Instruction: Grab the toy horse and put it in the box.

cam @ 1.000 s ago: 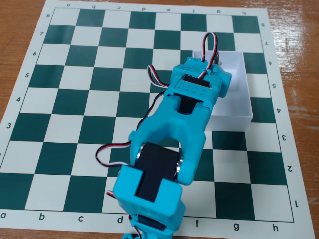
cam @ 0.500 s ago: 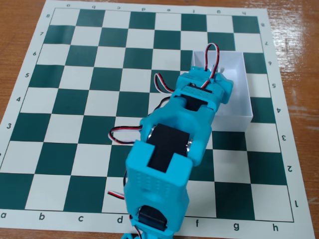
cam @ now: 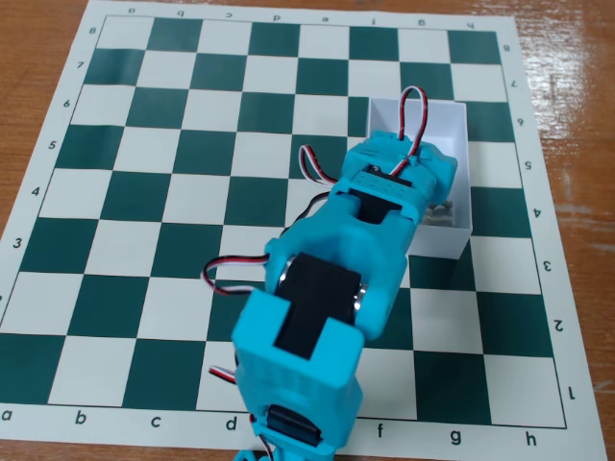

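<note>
The white open-top box (cam: 459,144) lies on the right side of the chessboard, and the turquoise arm covers its left part. A small grey-beige shape, the toy horse (cam: 439,212), lies inside the box against its near wall, just right of the arm's wrist housing (cam: 399,175). The gripper reaches down over the box from that housing. Its fingers are hidden under the wrist, so their state does not show. Nothing can be seen held.
The green-and-white chessboard mat (cam: 173,192) covers a wooden table (cam: 38,38). The arm's elbow and base (cam: 303,355) rise over the near middle squares. Red-white-black cables (cam: 235,274) loop out to the arm's left.
The arm's upper links have folded a little further toward the camera. The box's near right corner has shifted left, and the horse now shows inside the box beside the wrist.
</note>
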